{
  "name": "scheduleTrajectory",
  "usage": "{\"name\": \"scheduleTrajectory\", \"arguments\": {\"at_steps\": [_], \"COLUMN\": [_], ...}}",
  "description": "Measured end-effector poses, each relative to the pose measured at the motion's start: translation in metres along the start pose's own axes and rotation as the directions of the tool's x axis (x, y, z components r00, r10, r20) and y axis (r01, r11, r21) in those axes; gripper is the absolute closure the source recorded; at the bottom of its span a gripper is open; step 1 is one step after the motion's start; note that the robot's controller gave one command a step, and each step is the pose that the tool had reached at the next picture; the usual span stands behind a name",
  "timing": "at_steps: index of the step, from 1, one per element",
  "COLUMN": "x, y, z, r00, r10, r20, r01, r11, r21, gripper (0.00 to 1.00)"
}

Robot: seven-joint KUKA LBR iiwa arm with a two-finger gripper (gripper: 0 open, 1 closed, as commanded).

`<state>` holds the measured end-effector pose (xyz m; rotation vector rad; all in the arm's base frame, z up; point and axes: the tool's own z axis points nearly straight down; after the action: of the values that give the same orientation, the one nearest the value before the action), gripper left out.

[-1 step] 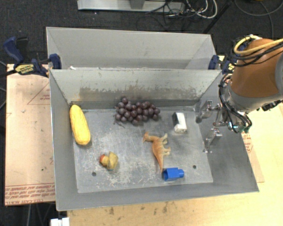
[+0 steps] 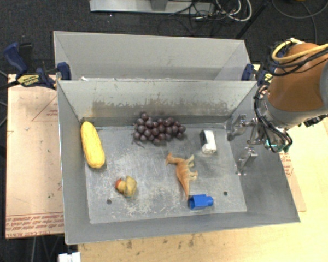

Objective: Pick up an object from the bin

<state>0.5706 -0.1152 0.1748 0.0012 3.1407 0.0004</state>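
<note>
Orange-covered arm (image 2: 299, 86) reaching in from right; end effector (image 2: 241, 146) pointing down-left, fingers (image 2: 242, 164) spread apart.

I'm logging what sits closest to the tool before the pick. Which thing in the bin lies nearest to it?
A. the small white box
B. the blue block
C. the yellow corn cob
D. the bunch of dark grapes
A: the small white box lies just to the left of the tool, toward the right side of the bin; the other things all lie farther from it.
</note>
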Motion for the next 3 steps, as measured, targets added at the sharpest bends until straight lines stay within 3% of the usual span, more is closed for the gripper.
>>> {"name": "scheduleTrajectory", "arguments": {"at_steps": [1, 2, 3], "x": [0.015, 0.044, 0.065], "y": [-0.002, -0.001, 0.019], "z": [0.015, 0.044, 0.052], "r00": [0.996, 0.966, 0.999], "r10": [-0.091, -0.260, -0.033], "r20": [0.009, -0.007, 0.001], "r01": [0.091, 0.260, 0.033], "r11": [0.996, 0.966, 0.999], "r21": [0.001, -0.004, -0.001], "gripper": [0.00, 0.00, 0.00]}}
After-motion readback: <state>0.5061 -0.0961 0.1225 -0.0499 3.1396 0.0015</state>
